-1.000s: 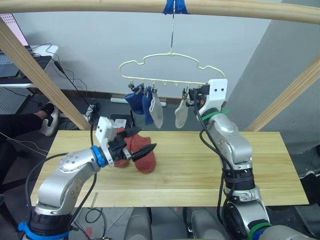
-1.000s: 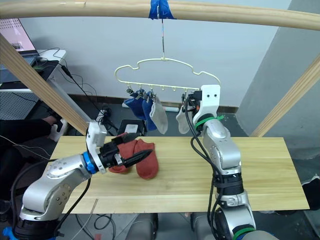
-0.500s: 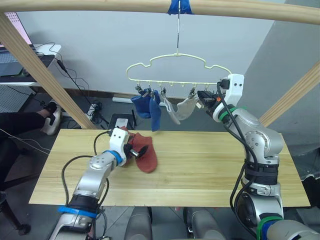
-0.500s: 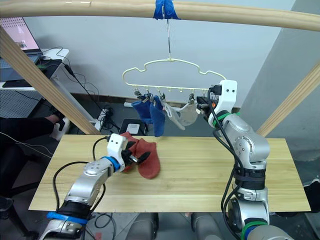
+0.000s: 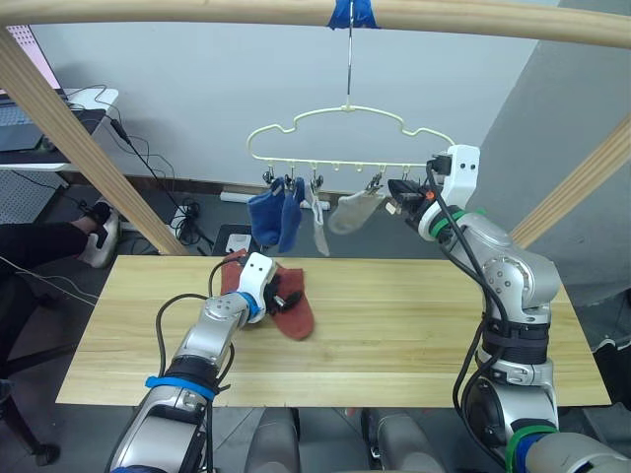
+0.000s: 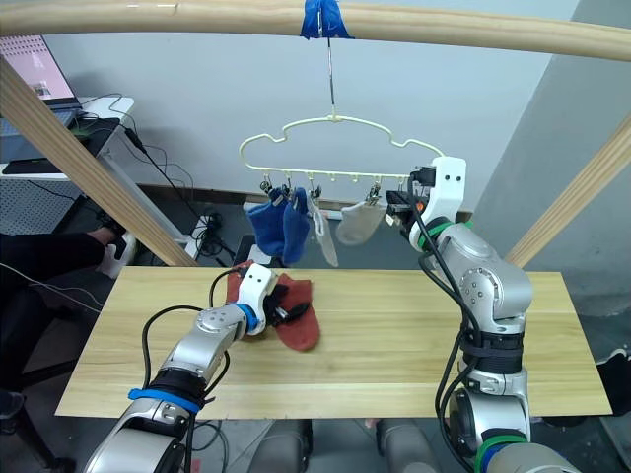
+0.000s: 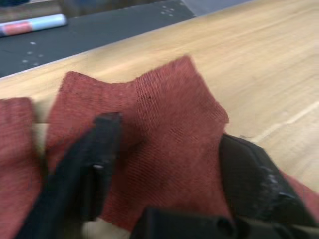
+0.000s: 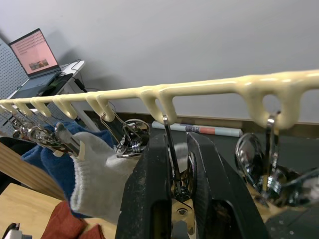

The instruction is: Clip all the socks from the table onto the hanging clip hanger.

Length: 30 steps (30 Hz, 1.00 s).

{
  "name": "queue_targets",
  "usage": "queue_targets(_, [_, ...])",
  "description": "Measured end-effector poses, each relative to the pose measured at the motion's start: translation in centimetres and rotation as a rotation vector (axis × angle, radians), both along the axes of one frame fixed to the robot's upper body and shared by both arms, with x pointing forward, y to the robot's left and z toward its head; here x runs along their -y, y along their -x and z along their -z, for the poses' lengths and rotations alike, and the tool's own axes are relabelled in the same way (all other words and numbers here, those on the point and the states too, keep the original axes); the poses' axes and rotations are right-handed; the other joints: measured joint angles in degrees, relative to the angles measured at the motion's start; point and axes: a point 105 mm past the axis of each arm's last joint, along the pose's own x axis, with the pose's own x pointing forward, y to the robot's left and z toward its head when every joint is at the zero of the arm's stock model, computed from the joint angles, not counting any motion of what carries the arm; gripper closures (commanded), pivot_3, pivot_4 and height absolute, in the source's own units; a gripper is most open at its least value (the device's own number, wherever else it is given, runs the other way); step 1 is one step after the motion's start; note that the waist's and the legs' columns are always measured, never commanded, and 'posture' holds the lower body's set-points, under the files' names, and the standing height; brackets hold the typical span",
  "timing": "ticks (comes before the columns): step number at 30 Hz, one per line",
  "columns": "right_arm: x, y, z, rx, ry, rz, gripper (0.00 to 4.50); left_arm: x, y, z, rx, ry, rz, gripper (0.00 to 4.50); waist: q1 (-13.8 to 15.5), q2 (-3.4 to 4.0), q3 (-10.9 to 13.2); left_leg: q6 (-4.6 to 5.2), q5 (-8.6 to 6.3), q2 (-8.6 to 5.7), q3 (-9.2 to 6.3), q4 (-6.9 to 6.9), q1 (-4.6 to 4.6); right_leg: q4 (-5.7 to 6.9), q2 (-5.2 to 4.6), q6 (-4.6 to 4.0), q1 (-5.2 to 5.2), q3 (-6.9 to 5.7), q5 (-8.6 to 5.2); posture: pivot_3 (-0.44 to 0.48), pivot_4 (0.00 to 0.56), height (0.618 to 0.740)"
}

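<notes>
The left gripper (image 7: pixel 164 164) is lying low on the table (image 5: pixel 424 325), and its two black fingers are spread wide around a rust-red sock (image 7: pixel 169 129), one finger on each side. The other rust-red sock (image 5: pixel 233 276) is lying just beside it, touching it. To do this step well, the fingers should be squeezing only the top sock near its edge, so the second one is not coming up too. Farther back, the right gripper (image 8: pixel 174 189) is reaching up to the clip hanger (image 5: pixel 345 123), and its fingers are pressed in on a silver clip (image 8: pixel 172 149), likely to open it. Two blue socks (image 5: pixel 276 215) and two grey socks (image 5: pixel 350 210) are hanging from the clips already. The hanger is dangling freely, so the lift should be going slowly.
</notes>
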Motion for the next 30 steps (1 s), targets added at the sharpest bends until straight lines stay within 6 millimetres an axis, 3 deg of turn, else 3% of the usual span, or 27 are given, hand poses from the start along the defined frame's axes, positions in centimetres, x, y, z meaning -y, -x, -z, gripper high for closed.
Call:
queue_targets(8, [0.0,0.0,-0.1,0.001,0.0,-0.002,4.3,1.0,2.0,0.5,0.031,0.002,0.104,4.0,-0.2,0.0,0.0,0.0,0.0,0.0,0.0,0.0,0.0,0.0,0.0,0.0,0.0,0.01,0.0,-0.037,0.209,0.74])
queue_targets(11, [0.3,0.1,-0.1,-0.002,0.013,-0.013,4.3,2.2,3.5,-0.5,0.074,0.069,0.192,4.0,-0.1,0.0,0.0,0.0,0.0,0.0,-0.01,0.0,-0.02,0.0,-0.02,0.0,0.0,0.0,0.0,-0.035,0.207,0.74])
queue_targets(16, [1.3,0.4,-0.3,-0.049,-0.013,-0.05,4.3,4.6,4.8,-6.1,0.321,0.109,0.413,4.0,0.3,0.0,0.0,0.0,0.01,-0.03,-0.01,0.03,0.01,0.02,-0.05,-0.01,0.04,0.0,0.01,-0.039,0.199,0.74])
queue_targets(19, [1.8,0.9,-1.0,-0.129,-0.115,-0.1,4.3,5.5,5.4,-8.3,0.476,0.084,0.504,4.0,0.3,0.02,0.0,0.0,0.01,-0.03,0.01,0.03,0.02,0.02,-0.05,-0.02,0.05,0.01,0.01,-0.044,0.197,0.74])
queue_targets(26, [1.0,2.5,-1.0,-0.293,-0.239,-0.238,4.3,6.6,4.8,-10.0,0.656,0.001,0.561,4.0,0.0,0.02,0.0,0.01,0.0,-0.03,0.02,0.01,0.01,0.0,-0.05,-0.02,0.04,0.02,0.01,-0.063,0.189,0.74])
queue_targets(30, [0.2,3.0,-1.3,-0.316,-0.302,-0.27,4.3,9.1,4.5,-10.7,0.728,-0.024,0.616,4.0,-0.1,0.02,0.0,0.01,0.0,-0.05,0.01,0.02,-0.02,0.0,-0.05,-0.01,0.02,0.01,0.01,-0.066,0.188,0.74])
